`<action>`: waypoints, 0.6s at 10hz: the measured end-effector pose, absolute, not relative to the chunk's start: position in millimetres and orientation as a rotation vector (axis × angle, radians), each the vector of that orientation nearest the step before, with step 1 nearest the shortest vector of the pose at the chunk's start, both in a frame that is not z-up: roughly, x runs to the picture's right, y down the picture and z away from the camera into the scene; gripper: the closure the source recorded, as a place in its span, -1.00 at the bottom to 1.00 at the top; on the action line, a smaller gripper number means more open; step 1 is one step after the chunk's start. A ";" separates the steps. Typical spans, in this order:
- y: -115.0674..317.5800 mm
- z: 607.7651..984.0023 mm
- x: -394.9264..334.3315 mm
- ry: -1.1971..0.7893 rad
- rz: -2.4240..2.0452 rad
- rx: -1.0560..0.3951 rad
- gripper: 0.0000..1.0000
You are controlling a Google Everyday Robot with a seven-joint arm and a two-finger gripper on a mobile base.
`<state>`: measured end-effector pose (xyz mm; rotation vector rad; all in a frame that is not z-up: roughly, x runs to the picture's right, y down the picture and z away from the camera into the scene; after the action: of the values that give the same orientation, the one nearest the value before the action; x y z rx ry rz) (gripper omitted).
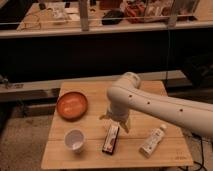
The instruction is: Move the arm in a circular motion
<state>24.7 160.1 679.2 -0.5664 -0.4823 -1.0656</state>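
The thick cream-white arm (150, 102) reaches in from the right edge over the wooden table (90, 160). Its rounded joint (125, 85) is above the table's middle, and small dark dots run along its side. The gripper (116, 121) hangs down from that joint with its fingers spread, holding nothing. It is just above the upper end of a dark flat packet (111, 139).
An orange-brown bowl (72, 105) sits at the table's left. A white cup (75, 140) stands in front of it. A white bottle (153, 141) lies at the front right. Behind the table are a dark wall and a railing (100, 26).
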 end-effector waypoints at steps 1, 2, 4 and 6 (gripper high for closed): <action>150.1 688.6 15.5 -0.489 -1.090 -0.562 -0.60; 133.2 705.0 9.5 -0.490 -1.114 -0.562 -0.60; 109.2 732.0 11.3 -0.480 -1.118 -0.565 -0.60; 86.8 759.4 33.8 -0.449 -1.054 -0.573 -0.60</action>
<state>33.8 86.8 759.4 -0.5735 -0.4489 -1.0542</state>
